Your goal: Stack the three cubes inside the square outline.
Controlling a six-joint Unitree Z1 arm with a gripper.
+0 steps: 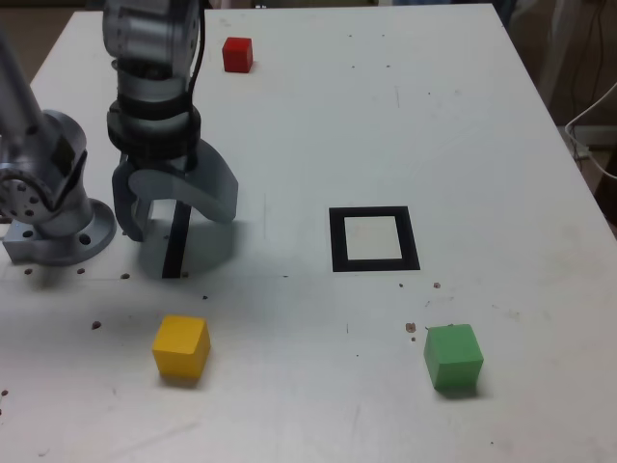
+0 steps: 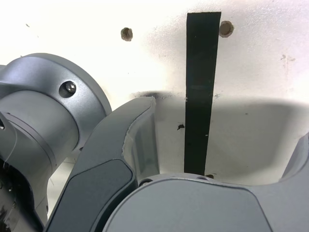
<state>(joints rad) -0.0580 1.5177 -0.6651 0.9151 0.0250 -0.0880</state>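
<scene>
Around the square outline [image 1: 374, 239], a thick black frame with a white centre, the table [image 1: 463, 116] is plain white with small dark specks. The red cube [image 1: 237, 54], yellow cube [image 1: 180, 346] and green cube [image 1: 453, 357] are each one solid colour. The grey gripper [image 1: 178, 217] hangs over a black strip [image 2: 202, 92] (unpatterned).

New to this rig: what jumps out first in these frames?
The grey claw hangs open over a straight black strip at the exterior view's left, holding nothing. Three cubes lie scattered and unstacked: red cube far back, yellow cube and green cube near the front. The square outline is empty.
</scene>
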